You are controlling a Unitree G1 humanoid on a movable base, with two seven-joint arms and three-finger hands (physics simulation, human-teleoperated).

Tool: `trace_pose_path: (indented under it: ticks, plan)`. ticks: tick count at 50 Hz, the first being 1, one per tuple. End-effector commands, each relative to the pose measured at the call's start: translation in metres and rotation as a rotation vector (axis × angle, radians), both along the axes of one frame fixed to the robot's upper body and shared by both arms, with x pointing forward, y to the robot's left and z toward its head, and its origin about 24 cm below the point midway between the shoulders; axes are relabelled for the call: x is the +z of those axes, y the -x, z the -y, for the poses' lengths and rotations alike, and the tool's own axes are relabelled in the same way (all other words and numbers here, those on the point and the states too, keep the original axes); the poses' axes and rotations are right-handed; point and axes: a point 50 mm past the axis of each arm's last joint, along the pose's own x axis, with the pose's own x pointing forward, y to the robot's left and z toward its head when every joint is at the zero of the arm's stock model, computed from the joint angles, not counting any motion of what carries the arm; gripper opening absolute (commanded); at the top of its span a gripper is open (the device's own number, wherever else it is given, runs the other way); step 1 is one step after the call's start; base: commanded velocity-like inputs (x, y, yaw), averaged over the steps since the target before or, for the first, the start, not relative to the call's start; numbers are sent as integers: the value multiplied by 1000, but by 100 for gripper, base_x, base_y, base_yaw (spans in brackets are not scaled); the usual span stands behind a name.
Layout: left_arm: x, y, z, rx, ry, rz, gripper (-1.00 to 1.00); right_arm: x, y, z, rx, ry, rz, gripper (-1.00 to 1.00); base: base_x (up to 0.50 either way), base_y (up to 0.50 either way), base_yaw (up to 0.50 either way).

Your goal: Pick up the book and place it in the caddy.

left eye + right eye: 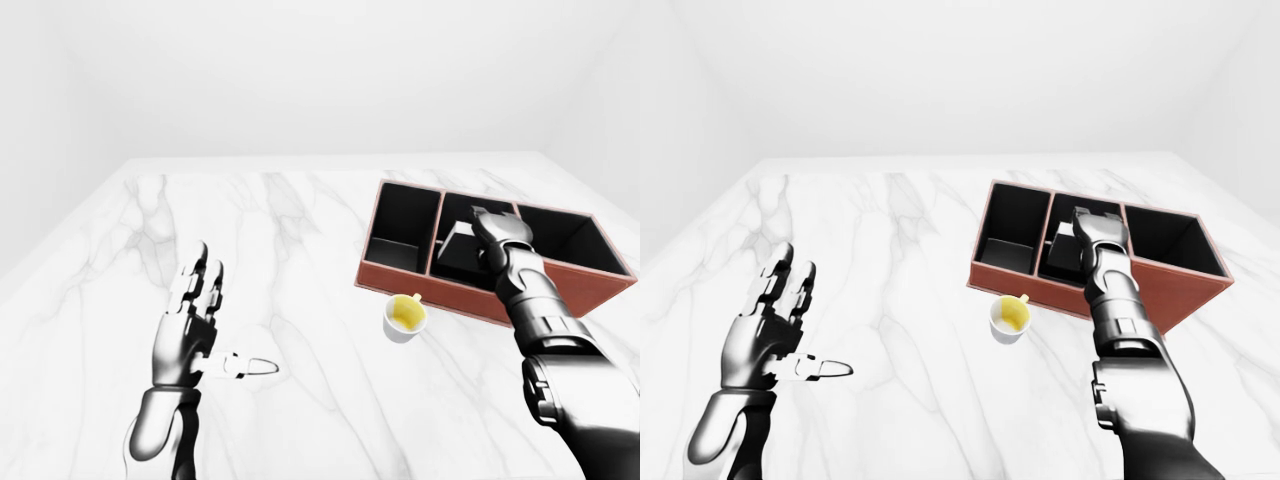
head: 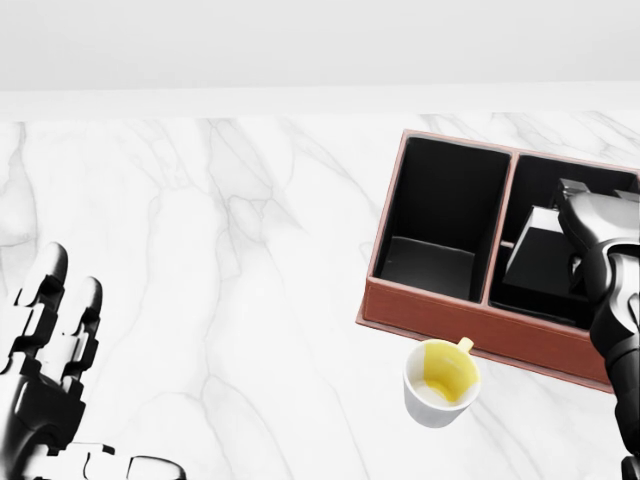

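The caddy is a red-brown box with black compartments, at the right of the head view. A grey book leans tilted inside its middle compartment. My right hand reaches in from the right, its fingers curled round the book's upper right edge. Part of the book is hidden behind that hand. The left-eye view shows the same hand over the book. My left hand hovers open over the marble at the lower left, fingers spread, holding nothing.
A white cup with a yellow inside stands on the marble table, just below the caddy's near wall. The caddy's left compartment is empty. A third compartment lies to the right of my hand.
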Motion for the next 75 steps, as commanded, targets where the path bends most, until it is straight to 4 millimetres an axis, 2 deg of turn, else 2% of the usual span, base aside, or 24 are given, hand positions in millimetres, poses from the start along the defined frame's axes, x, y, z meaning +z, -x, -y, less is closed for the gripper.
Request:
trace_pose_path:
  ticks: [1,24,75]
  plan:
    - [-3,1,-4,15,3,-13,100,9,-5,2,-12,43,58,-100,0,0,0]
    - [-4,2,-6,27,7,-18,100,1,-4,3,-22,78,35,-100,0,0,0]
    - [-7,5,-8,30,15,-21,100,-52,13,-11,-2,54,-73,-100,0,0,0]
